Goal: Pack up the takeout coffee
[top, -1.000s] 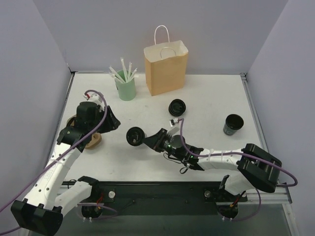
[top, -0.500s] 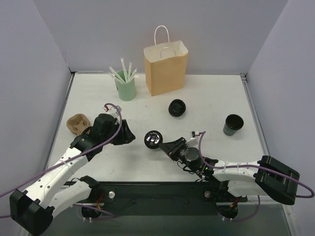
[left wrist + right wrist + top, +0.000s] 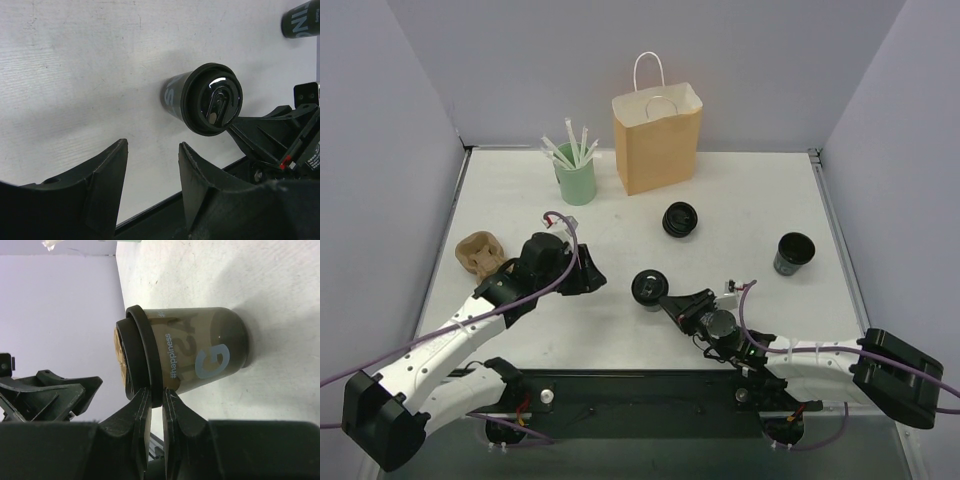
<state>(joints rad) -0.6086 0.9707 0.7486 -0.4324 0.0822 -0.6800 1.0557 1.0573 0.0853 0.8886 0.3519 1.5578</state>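
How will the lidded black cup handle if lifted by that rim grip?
The right claw pinches only the rim of the lid, so the lid might pop off under load. The cup tapers to a narrower base, so it probably tips easily if pushed high. Its smooth wall looks slippery.

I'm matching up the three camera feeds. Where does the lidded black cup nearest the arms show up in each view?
Top external: the lidded cup sits just below the picture's centre.
Left wrist: the lidded cup is right of centre, its lid facing the camera.
Right wrist: the lidded cup fills the centre, seen sideways with its printed wall showing.
Shared landmark: the right gripper pinching the lid's rim, visible in all three views.
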